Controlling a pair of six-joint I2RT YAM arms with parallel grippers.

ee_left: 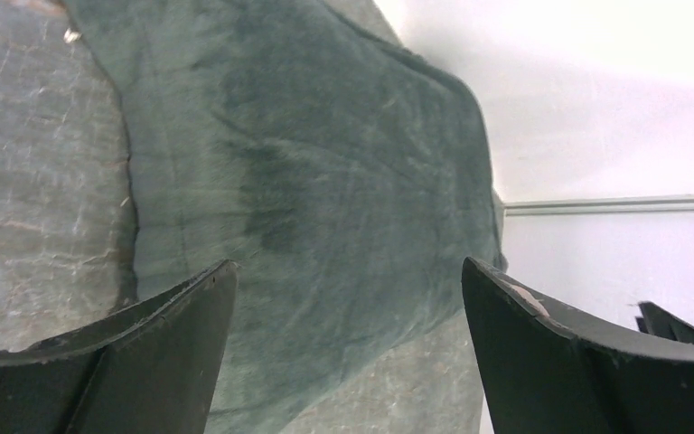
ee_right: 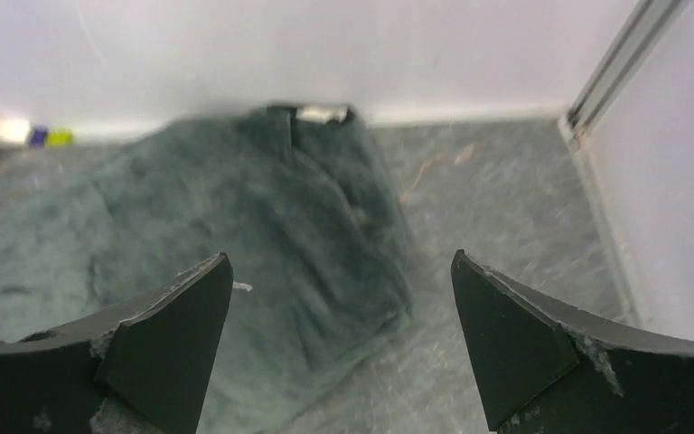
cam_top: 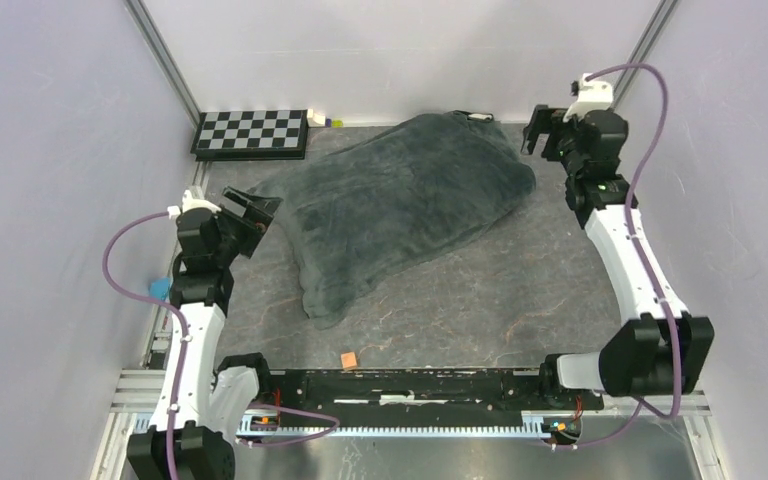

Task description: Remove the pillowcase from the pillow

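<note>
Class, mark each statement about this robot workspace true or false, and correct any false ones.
1. The left gripper is clamped on the pillowcase. False: its jaws stand open, gripping nothing.
2. The pillowcase lies plain dark side up. True.
3. The checkerboard sits at the far left corner. True.
4. The right gripper is shut. False: it is open and empty.
5. The small orange piece lies on the pillowcase. False: it lies on the bare table, near the arms.

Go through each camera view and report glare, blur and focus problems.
Top view: evenly lit and sharp, the pillowcase casting only soft shadows. Left wrist view: the white wall at upper right is washed out, and the fingers are near-black. Right wrist view: the whole picture is soft, with smeared edges.
</note>
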